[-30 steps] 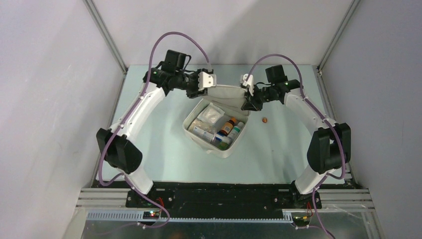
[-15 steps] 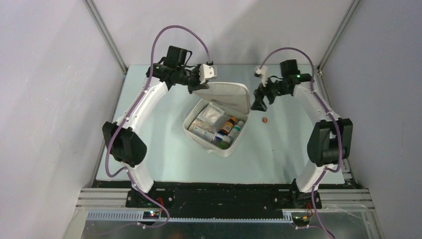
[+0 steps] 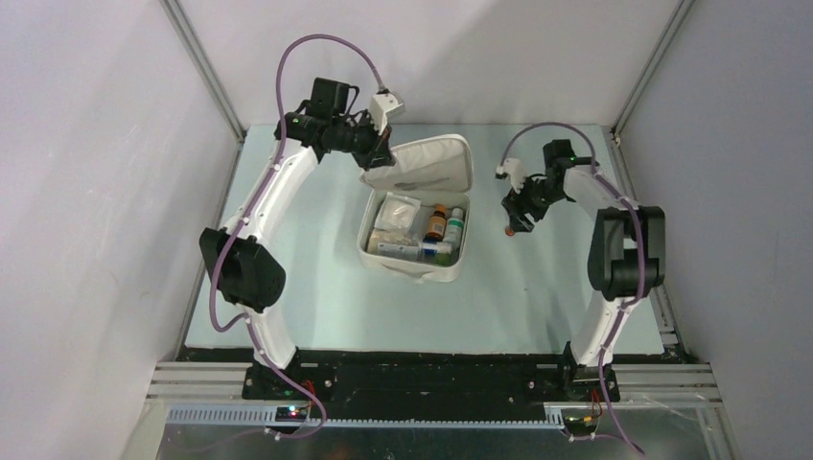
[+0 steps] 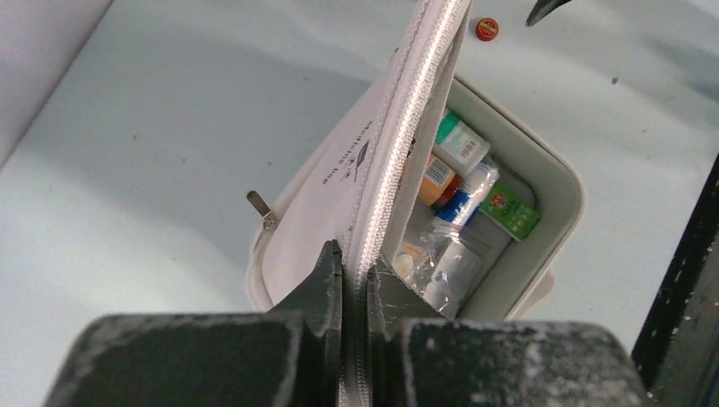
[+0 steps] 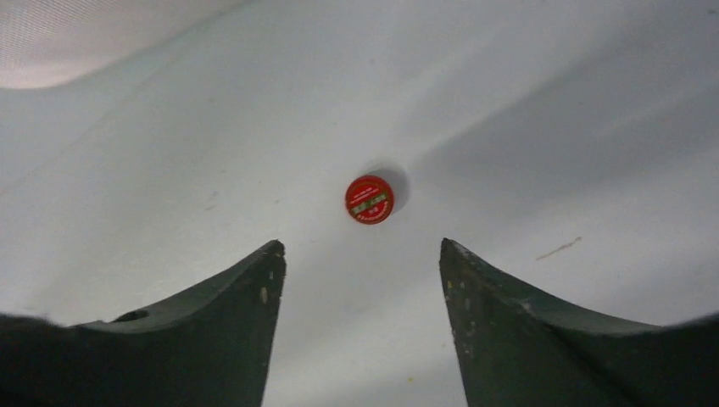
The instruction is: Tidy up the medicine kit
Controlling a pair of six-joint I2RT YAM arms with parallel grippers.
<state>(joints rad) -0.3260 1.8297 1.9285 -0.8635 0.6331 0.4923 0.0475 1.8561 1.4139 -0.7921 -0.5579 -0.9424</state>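
Note:
The medicine kit (image 3: pixel 414 272), a white soft zip case, lies open in the middle of the table. Its hinged lid (image 3: pixel 429 165) stands up at the far side. My left gripper (image 3: pixel 378 156) is shut on the lid's zipped edge (image 4: pixel 392 144), pinching it between both fingers (image 4: pixel 354 264). Inside lie an orange bottle (image 3: pixel 436 222), a white-capped bottle (image 3: pixel 454 224) with a green band, a plastic bag (image 3: pixel 394 213) and a green box (image 4: pixel 512 213). My right gripper (image 3: pixel 515 213) hovers open over a small round red tin (image 5: pixel 370 199), which sits on the table just beyond the fingertips (image 5: pixel 360 248).
The red tin (image 3: pixel 511 230) lies right of the kit, apart from it. A metal zip pull (image 4: pixel 259 206) sticks out at the case's left side. Grey walls and frame posts bound the pale green table (image 3: pixel 307 278) at the back and sides.
The right gripper let go of the lid, opened and swung right and down over the red tin. The left gripper shut on the lid's edge; the case turned squarer.

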